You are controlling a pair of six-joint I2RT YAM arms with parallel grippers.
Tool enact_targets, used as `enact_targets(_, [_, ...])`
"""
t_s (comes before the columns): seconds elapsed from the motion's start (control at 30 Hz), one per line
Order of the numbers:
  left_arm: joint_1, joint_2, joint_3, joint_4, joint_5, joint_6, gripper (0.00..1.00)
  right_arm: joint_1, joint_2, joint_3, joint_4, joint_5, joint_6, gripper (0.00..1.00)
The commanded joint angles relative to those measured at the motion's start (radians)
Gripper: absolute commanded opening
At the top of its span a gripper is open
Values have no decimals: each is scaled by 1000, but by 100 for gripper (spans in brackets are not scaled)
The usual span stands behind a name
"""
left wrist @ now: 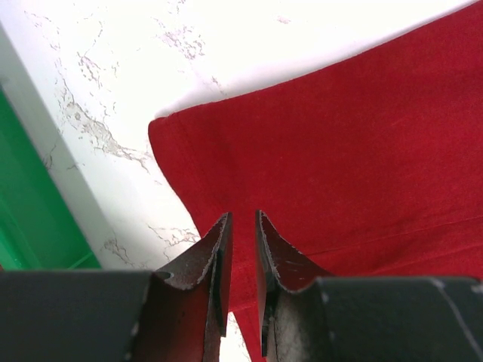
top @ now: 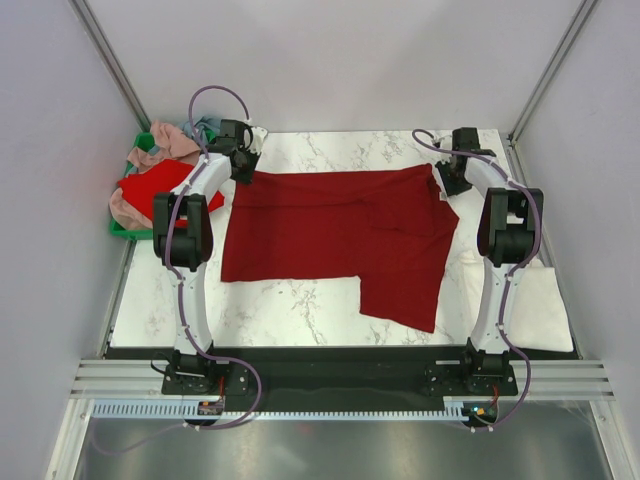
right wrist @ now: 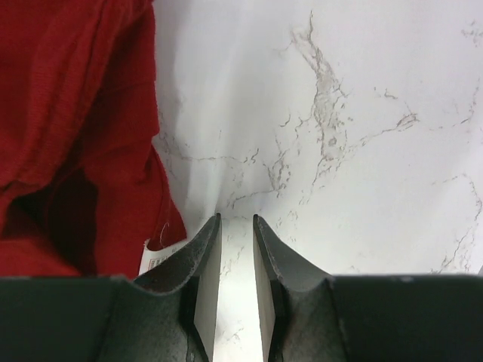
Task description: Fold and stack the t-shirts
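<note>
Across the marble table [top: 300,310] the dark crimson t-shirt [top: 330,235] lies flat, long axis left to right. Left gripper [left wrist: 241,226], fingers slightly parted, hovers over its far-left corner; right gripper [right wrist: 235,226], likewise parted and empty, sits beside its far-right edge.

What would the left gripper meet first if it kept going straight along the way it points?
Most likely the dark red t-shirt: the left gripper, its jaws narrowly apart, already sits over the cloth near its corner. Depth is unclear; beyond the shirt lies bare marble table.
</note>
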Motion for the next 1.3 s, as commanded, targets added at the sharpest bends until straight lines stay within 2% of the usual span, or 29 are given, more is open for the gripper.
enact_targets(0.0, [-6,-25,22,26,-17,20,24,6,-46,-1,0,21,0,31])
enact_targets(0.23, [-6,-24,34,29,-15,19,25,6,-92,41,5,-59,39,32])
enact_targets(0.77, [-9,-35,15,29,-20,34,25,32,60,206,6,-160,56,33])
enact_targets(1.0, [-13,-19,23,30,-57,45,25,32,101,215,8,-154,57,33])
enact_targets(1.27, [-13,30,67,35,-75,66,31,29,132,212,16,-93,43,32])
